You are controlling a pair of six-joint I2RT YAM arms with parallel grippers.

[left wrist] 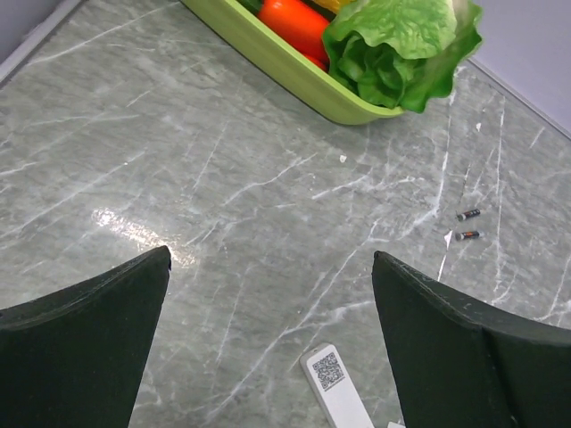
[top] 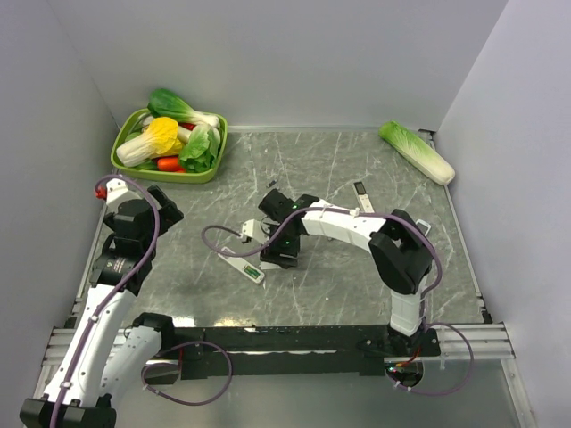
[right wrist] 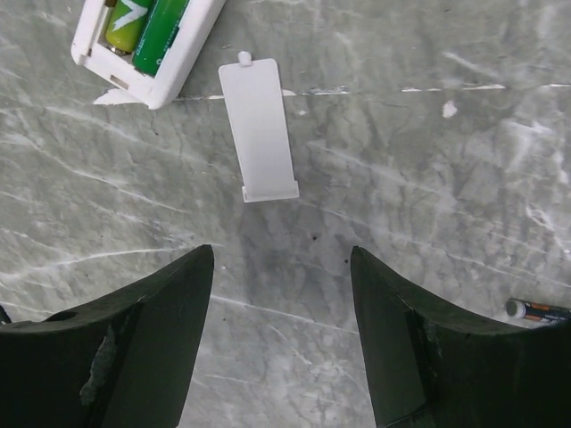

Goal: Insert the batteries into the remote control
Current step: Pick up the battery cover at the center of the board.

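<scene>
Right fingers (right wrist: 116,357) gape; remote control (right wrist: 185,61), batteries (right wrist: 161,31) seemingly seated, lies ahead-left.

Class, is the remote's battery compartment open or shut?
Open: its white cover lies on the table beside the remote, green batteries showing.

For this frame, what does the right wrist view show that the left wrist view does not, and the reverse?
Only right wrist: the remote control, its recess open with two green batteries inside, and a loose white cover flat on the table beside it, apart. Only left wrist: the green tray with lettuce, and a white remote end with a QR label, perhaps the same remote. Both: grey marble table, tiny dark cells (one at the right view's edge, a pair in the left), and an open, empty gripper: right gripper, left gripper.
</scene>
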